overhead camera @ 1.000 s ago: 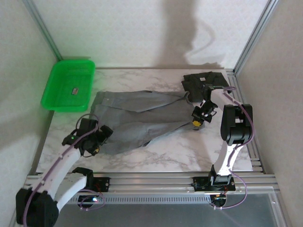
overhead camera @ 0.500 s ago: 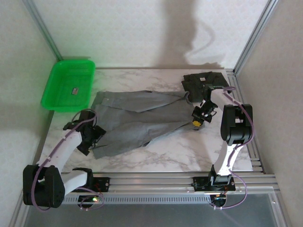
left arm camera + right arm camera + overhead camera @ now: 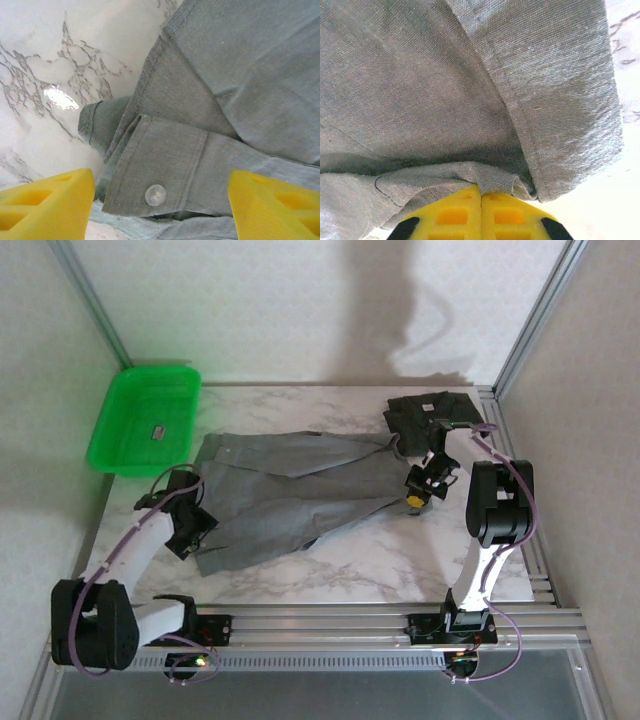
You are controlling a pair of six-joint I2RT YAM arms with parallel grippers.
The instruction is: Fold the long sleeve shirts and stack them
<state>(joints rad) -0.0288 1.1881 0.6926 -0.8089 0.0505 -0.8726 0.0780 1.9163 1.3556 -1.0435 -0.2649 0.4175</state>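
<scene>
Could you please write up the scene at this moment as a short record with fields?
surface: white marble-patterned table
grey shirt: plain grey cloth button-up shirt, spread rumpled across the middle
dark shirt: charcoal cloth shirt, folded, at the far right corner
tray: green plastic tray, at the far left corner
left fingers: open, one on either side of the grey shirt's buttoned sleeve cuff
right fingers: shut, pinching a fold at the grey shirt's right edge

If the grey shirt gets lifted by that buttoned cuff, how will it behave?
Probably floppy: the grey shirt bunches where the right gripper pinches it. Likely light, its weave looks thin. The stitched cuff seems slightly firmer.
</scene>
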